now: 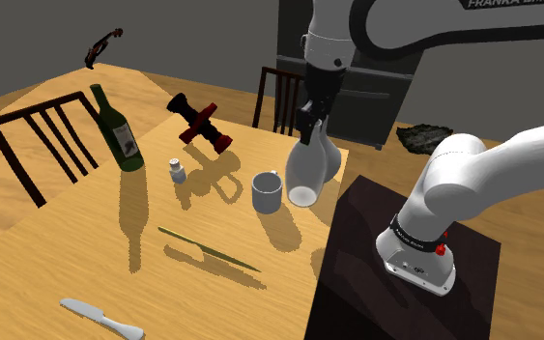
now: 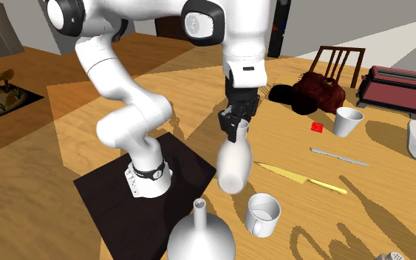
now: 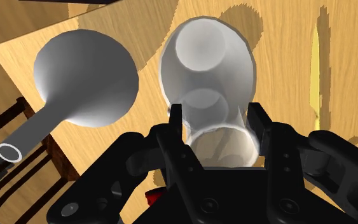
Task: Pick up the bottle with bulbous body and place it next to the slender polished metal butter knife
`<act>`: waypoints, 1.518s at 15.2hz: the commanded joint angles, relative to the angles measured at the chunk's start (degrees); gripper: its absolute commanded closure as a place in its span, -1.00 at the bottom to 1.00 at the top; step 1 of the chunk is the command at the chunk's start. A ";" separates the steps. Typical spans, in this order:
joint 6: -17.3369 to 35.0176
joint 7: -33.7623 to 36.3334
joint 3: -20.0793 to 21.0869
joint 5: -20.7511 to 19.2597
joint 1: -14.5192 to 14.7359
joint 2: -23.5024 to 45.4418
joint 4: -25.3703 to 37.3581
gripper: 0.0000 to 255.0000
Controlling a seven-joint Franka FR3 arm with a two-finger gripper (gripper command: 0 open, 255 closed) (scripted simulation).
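My gripper (image 1: 313,124) is shut on the neck of a white bottle with a bulbous body (image 1: 303,172), which hangs above the table near the stand. In the second exterior view the gripper (image 2: 237,122) holds the bottle (image 2: 234,164) slightly tilted, body downward. The wrist view looks down the bottle (image 3: 206,63), with the black fingers (image 3: 176,118) of the gripper (image 3: 217,116) clasping its neck. The slender grey butter knife (image 1: 100,317) lies far off near the table's front corner; the second exterior view has the knife (image 2: 339,156) past a yellow-handled knife.
A white mug (image 1: 268,191) stands beside the hanging bottle. A yellow-handled knife (image 1: 207,249), a small shaker (image 1: 176,171), a green wine bottle (image 1: 117,130) and a red-and-black object (image 1: 200,124) share the wooden table (image 1: 57,251). A second white round flask (image 2: 201,236) stands close by.
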 commanded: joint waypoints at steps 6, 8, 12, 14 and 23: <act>-5.18 0.09 -0.87 -0.83 -0.42 0.58 5.76 1.00; -6.59 0.14 -1.07 -1.04 -0.54 0.90 7.48 1.00; -9.38 0.25 -1.43 -1.44 -0.77 1.67 11.04 1.00; -10.77 0.30 -1.60 -1.63 -0.89 2.13 12.88 1.00; -16.95 0.62 -2.19 -2.42 -1.41 4.68 21.61 1.00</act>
